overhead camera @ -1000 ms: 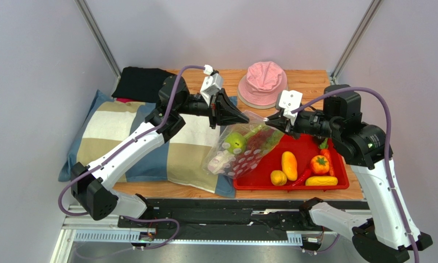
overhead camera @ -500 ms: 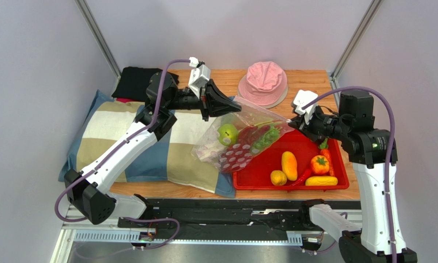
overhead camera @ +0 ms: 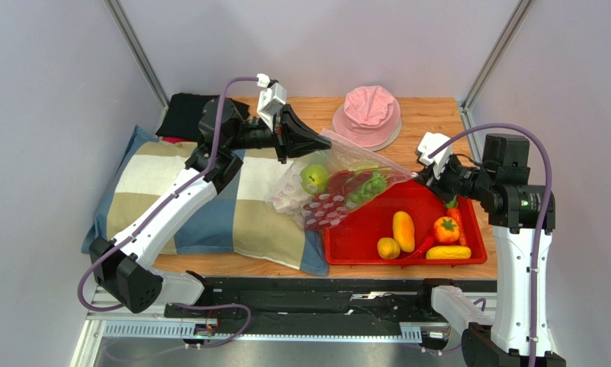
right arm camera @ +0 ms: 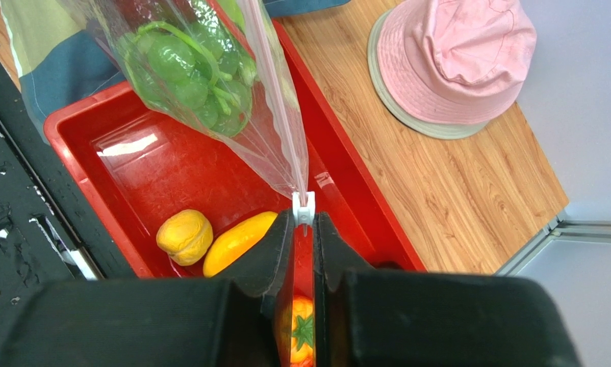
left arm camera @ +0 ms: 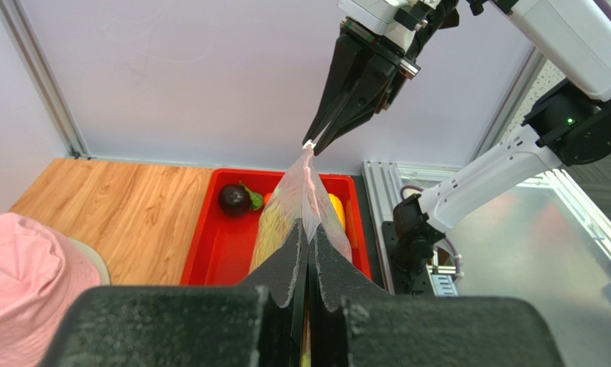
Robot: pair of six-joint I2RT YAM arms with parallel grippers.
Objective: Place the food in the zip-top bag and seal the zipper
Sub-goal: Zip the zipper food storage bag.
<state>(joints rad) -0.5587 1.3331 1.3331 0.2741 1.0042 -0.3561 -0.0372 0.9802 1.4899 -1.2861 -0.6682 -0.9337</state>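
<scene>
The clear dotted zip-top bag (overhead camera: 333,191) hangs stretched between my two grippers above the pillow and the red tray. Inside it I see the green apple (overhead camera: 314,179), the green grape bunch (overhead camera: 370,186) and something red, perhaps the lobster (overhead camera: 345,186); the celery is not clear. My left gripper (overhead camera: 325,143) is shut on the bag's left top corner (left arm camera: 307,229). My right gripper (overhead camera: 416,175) is shut on the white zipper slider (right arm camera: 304,207) at the bag's right end. The grapes show through the plastic in the right wrist view (right arm camera: 186,76).
The red tray (overhead camera: 362,248) holds a yellow mango, a small yellow fruit, an orange tomato, a red chilli and a dark eggplant (left arm camera: 234,199). A pink hat (overhead camera: 367,116) lies at the back. A checked pillow (overhead camera: 201,195) and black cloth (overhead camera: 186,113) lie left.
The two grippers moved apart, left one back and left, right one to the right, pulling the bag's mouth edge taut. The bag still hangs partly over the tray.
</scene>
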